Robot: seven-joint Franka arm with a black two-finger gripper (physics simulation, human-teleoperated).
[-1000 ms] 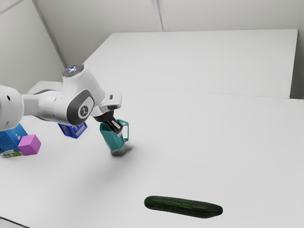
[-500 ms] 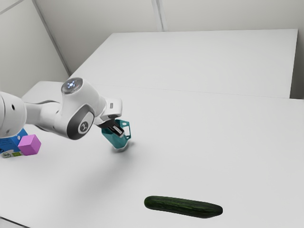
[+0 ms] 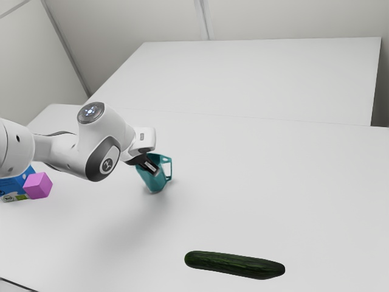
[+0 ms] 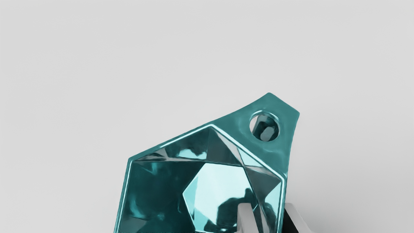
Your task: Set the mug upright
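White table across most of the exterior view, pale walls behind it at the top; a thin seam crosses the white surface above the middle; a dark line cuts the lower left corner.

Arm comes in from the exterior view's left, gripper angled down at the mug, left of centre; we read the fingers as apart: one inside the mug, one outside, with the mug's wall between them; in the wrist view we see a gap between the inner finger and that wall; whether the outer finger touches the wall, we can't tell.

Mug is teal, faceted and glossy, left of the exterior view's centre, base down and mouth up, close to upright; we can't tell if the base sits fully flat; handle faces the exterior view's right; in the wrist view we look into the mouth, six-sided floor inside, round hole through the top of the handle.

Rest of the scene: dark green cucumber lies low in the frame, right of centre, well apart from the mug; pink block near the left edge, in front of a blue box that the arm partly covers.
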